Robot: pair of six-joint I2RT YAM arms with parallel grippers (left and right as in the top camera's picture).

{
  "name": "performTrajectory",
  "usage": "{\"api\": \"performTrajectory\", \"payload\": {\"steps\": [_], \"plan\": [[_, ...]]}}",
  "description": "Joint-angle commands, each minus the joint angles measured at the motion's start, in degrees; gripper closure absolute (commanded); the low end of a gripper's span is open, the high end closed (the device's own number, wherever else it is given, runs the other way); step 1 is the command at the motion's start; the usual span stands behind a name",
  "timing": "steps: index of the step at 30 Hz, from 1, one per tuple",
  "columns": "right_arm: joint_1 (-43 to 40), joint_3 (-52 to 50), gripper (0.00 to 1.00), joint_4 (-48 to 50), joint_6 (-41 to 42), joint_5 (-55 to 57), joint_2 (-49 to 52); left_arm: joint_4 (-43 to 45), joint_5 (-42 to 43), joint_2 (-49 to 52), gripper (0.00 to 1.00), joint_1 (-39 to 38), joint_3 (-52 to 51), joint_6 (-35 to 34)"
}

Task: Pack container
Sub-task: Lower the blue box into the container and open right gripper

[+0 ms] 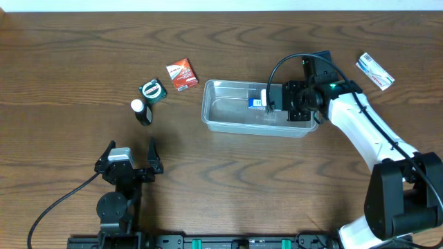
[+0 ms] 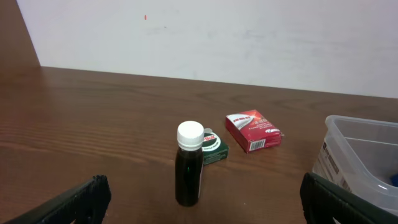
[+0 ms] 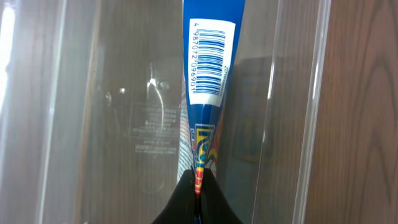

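- The overhead view alone showed the whole layout. The container (image 1: pixel 225 111) sat right of centre on the tabletop (image 1: pixel 69 55). The right gripper (image 1: pixel 266 102) reached in over its right end, and the left gripper (image 1: pixel 130 151) hung near the front edge at the left, well apart from everything.
- Only the right wrist view made the grasp plain. The right fingers (image 3: pixel 186 202) were pinching one end of a blue packet (image 3: pixel 208 74), which hung inside the container's clear walls (image 3: pixel 93 93).
- From overhead that packet (image 1: pixel 257 102) was only a small blue-and-white patch.
- The left wrist view showed the left fingers (image 2: pixel 74 202) spread wide with nothing between them. Beyond them stood an upright dark bottle (image 2: pixel 188 168) with a white cap.
- A green packet (image 2: pixel 214 149) lay just behind the bottle, a red packet (image 2: pixel 252 132) farther right, and a corner of the container (image 2: pixel 360 155) at the right edge.
- Only the overhead view caught a white packet (image 1: pixel 375 71) with red and blue print, far right of the container.
- The tabletop was dark brown wood with a strong grain. A plain pale wall (image 2: pixel 217 37) rose behind its far edge.
- The blue packet carried a white barcode label with digits beginning 4 987. Print on the red and green packets was too small to read.
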Motion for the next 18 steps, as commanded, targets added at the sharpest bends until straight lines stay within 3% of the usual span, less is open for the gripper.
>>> {"api": "performTrajectory", "payload": {"steps": [1,18], "plan": [[-0.46,0.68,0.99,1.03,3.10,-0.37,1.09,-2.12,-0.50,-0.35,0.02,0.35,-1.05,0.57],[-2.14,0.68,0.99,1.81,3.54,1.75,1.09,-2.12,-0.50,-0.35,0.02,0.35,-1.05,0.57]]}}
